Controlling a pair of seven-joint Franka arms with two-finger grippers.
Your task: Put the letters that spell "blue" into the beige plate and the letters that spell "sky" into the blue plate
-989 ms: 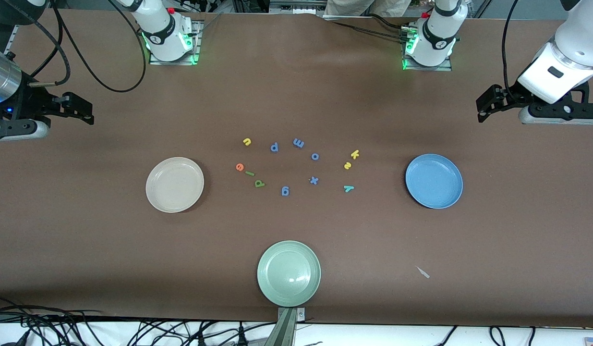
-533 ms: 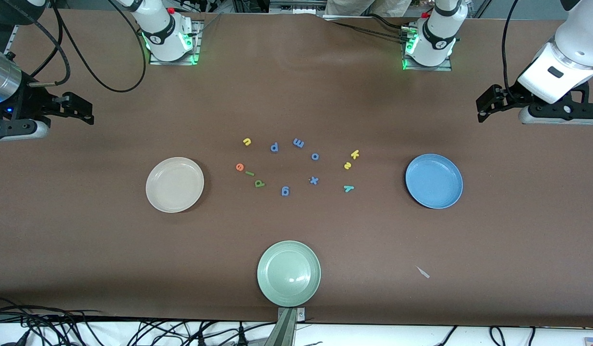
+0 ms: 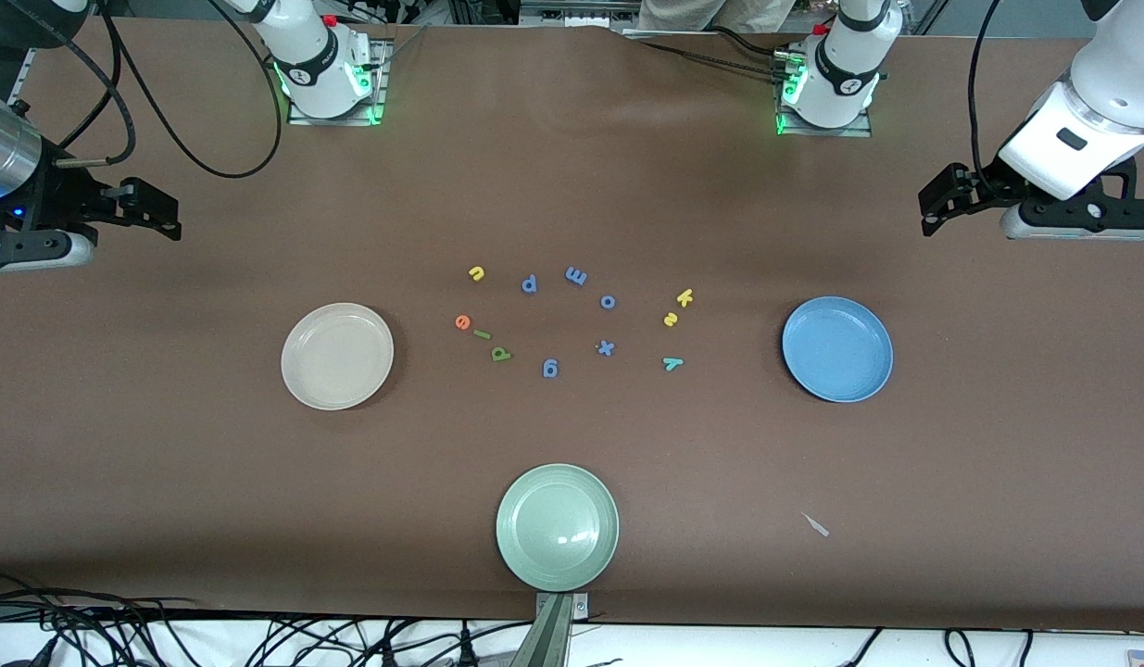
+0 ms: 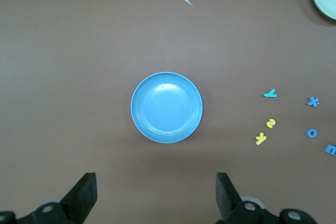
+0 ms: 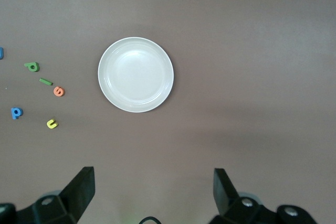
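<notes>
The beige plate [image 3: 337, 356] [image 5: 136, 74] lies toward the right arm's end, the blue plate [image 3: 837, 349] [image 4: 166, 107] toward the left arm's end. Between them lie the letters. Yellow u [image 3: 477, 273], orange e [image 3: 462, 322], light green l [image 3: 482, 333] and olive b [image 3: 500, 354] are beside the beige plate. Yellow k [image 3: 685, 297], yellow s [image 3: 671, 320] and teal y [image 3: 672, 363] are beside the blue plate. Both plates hold nothing. My right gripper [image 3: 155, 211] [image 5: 154, 190] and left gripper [image 3: 937, 199] [image 4: 156, 192] hang open over bare table at their own ends.
Five blue letters sit mid-table: p [image 3: 529, 283], m [image 3: 576, 275], o [image 3: 608, 301], x [image 3: 606, 347], g [image 3: 550, 368]. A pale green plate [image 3: 557, 526] lies near the front edge. A small paper scrap [image 3: 816, 525] lies nearer the front camera than the blue plate.
</notes>
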